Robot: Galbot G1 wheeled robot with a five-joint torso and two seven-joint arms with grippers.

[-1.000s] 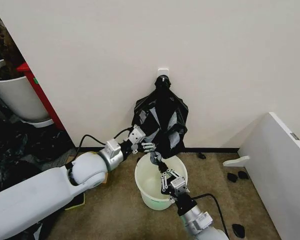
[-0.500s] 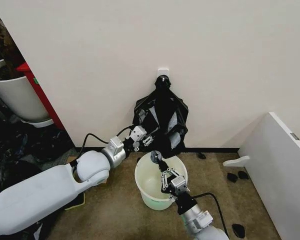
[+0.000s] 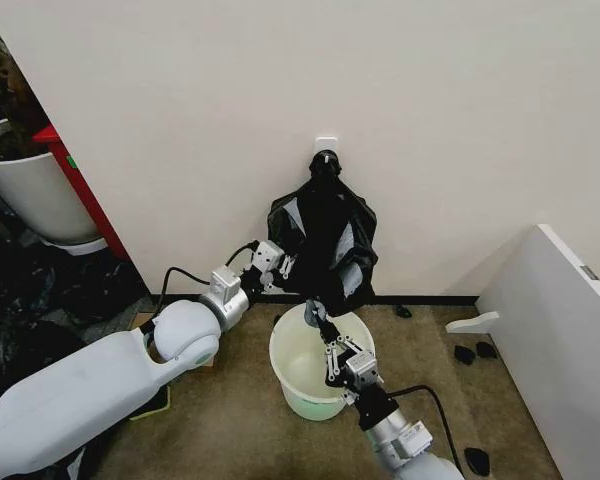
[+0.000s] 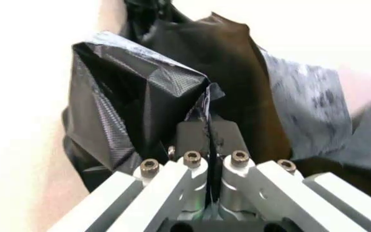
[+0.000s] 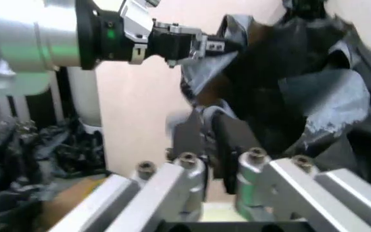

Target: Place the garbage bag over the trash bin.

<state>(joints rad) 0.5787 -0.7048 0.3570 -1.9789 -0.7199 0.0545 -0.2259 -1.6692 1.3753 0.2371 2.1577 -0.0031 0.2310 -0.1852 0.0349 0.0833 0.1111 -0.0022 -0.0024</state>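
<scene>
**Both grippers at the bag, bin waiting below**

Nearest the robot, the right gripper reaches up over the trash bin, its fingers opening at the bottom edge of the garbage bag; the right wrist view shows the pads slightly apart. The bin stands on the carpet directly beneath the bag, mouth up and unlined.

Just beyond the bin's far-left rim, the left gripper is clamped on the bag's left edge. In the left wrist view its fingers meet flat, with a thin fold of plastic caught in the seam.

Above and behind the bin, the bag hangs bunched from a wall hook (its neck looks snagged there, so a downward pull alone may only stretch the film).

To do this step well, I judge the two grips should draw apart sideways to open the mouth before lowering it around the rim, with both pinches firm first, since the plastic is slick.

Room: the wall sits close behind the bin, limiting backward travel. Open carpet lies to the bin's right, up to a white panel; to its left the left arm itself takes up the floor space.
</scene>
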